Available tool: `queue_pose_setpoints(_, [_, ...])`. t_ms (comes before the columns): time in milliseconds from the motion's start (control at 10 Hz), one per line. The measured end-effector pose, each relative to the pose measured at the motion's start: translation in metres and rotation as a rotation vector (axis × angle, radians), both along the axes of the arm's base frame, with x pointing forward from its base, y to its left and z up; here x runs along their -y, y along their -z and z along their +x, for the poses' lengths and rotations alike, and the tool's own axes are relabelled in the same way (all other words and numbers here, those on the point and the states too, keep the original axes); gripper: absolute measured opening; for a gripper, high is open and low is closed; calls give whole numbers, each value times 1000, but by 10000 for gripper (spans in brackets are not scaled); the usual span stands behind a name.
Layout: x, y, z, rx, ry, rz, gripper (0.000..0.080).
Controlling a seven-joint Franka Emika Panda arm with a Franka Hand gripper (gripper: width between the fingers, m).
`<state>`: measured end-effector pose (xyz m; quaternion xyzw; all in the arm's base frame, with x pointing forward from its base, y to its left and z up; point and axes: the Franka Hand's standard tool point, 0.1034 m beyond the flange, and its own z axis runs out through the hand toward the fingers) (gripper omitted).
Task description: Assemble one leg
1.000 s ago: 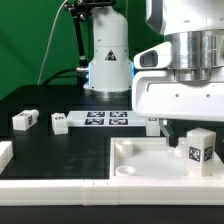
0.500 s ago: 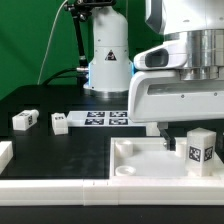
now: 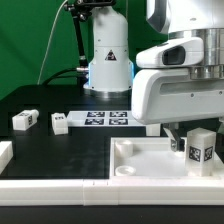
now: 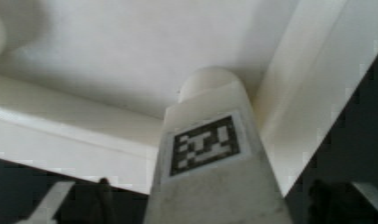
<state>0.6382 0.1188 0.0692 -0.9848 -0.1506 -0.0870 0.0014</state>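
A leg point(image 3: 200, 150), a small white block with a black-and-white tag, stands upright on the large white panel point(image 3: 140, 165) at the exterior view's right. My gripper point(image 3: 188, 136) hangs right over it with its fingers on either side of the leg's top. In the wrist view the leg point(image 4: 218, 150) rises between the two dark fingers point(image 4: 76, 202), with a gap on each side. The gripper is open and touches nothing that I can see.
Two more small white legs point(image 3: 25, 120) point(image 3: 60, 122) lie on the black table at the exterior view's left. The marker board point(image 3: 105, 119) lies behind the panel. A white part point(image 3: 4, 152) sits at the left edge. The robot's base point(image 3: 108, 60) stands at the back.
The gripper has turned in place above the standing leg. The leg has not moved.
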Motion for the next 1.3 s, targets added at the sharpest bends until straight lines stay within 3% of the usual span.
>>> queue_pose_setpoints(100, [0, 0, 0, 0, 0, 0, 380])
queue_pose_setpoints(200, [0, 0, 0, -1, 12, 3, 380])
queue_pose_setpoints(300, [0, 0, 0, -1, 17, 3, 291])
queue_pose_setpoints(900, [0, 0, -1, -18, 654, 107, 291])
queue_pose_setpoints(1300, [18, 2, -3, -18, 907, 106, 295])
